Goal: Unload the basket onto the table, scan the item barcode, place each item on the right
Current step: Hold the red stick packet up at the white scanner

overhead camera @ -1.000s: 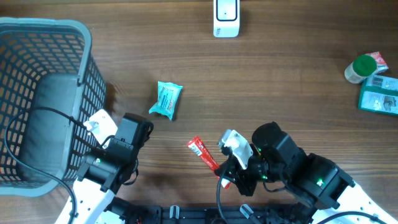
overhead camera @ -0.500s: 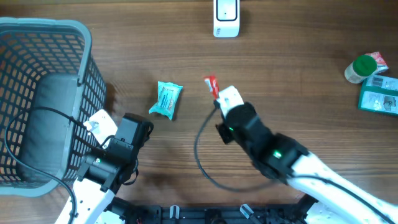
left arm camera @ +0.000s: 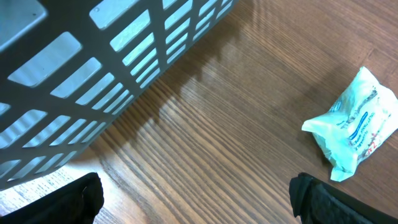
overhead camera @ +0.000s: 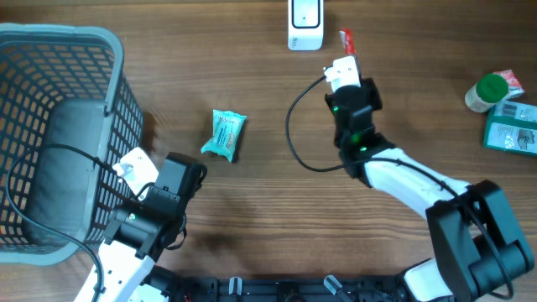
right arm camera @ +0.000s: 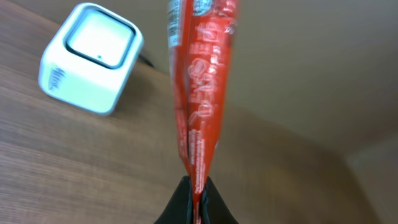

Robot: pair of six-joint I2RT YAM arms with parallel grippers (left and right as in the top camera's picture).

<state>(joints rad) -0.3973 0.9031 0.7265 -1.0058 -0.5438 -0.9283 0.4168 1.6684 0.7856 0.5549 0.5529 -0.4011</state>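
Moved far across the desk (overhead camera: 419,117), the right gripper (overhead camera: 345,53) now holds the red snack packet (overhead camera: 346,37) pinched tight at its tip, with the white scanner (overhead camera: 304,23) just ahead to its left, so the scan looks close; the left gripper (left arm camera: 199,199) has stayed wide open, holding nothing.

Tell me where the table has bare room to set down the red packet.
Bare wood lies between the teal packet and the white scanner, and between the right gripper and the green-capped bottle. It is crowded at the right edge, by the bottle and teal box, and left, by the basket.
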